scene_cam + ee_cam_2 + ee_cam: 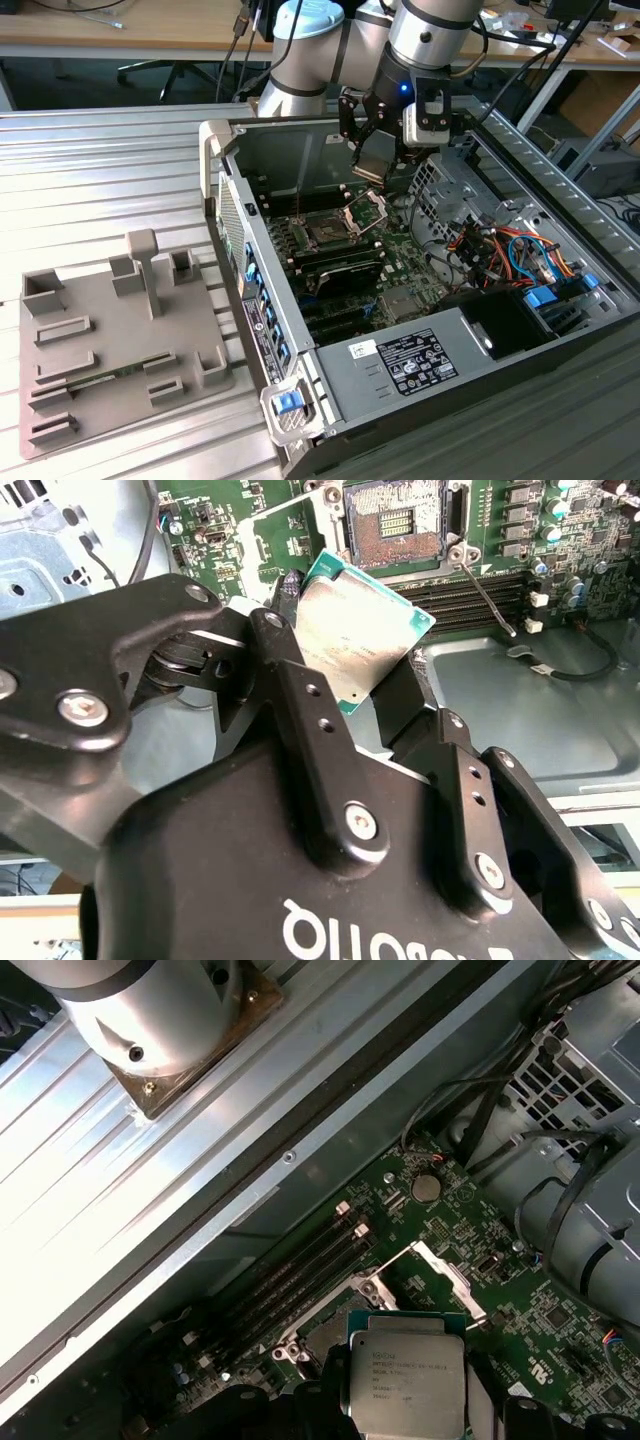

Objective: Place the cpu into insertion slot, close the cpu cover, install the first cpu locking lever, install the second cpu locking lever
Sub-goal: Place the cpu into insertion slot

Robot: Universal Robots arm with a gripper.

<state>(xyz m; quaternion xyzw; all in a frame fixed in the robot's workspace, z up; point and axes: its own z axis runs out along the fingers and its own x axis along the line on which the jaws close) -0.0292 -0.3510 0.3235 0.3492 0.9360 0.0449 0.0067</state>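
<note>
The claw [345, 645] grips the cpu [405, 1375] by two opposite edges, leaving its faces bare, and hangs over the open insertion slot [327, 232] below it, whose cpu cover [366, 210] stands raised, seemingly to keep the way clear

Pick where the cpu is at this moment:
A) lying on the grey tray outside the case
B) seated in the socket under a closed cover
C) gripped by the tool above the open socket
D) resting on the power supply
C: the cpu is clamped in the tool above the motherboard, while the socket is bare and the cpu cover is swung open.
</note>
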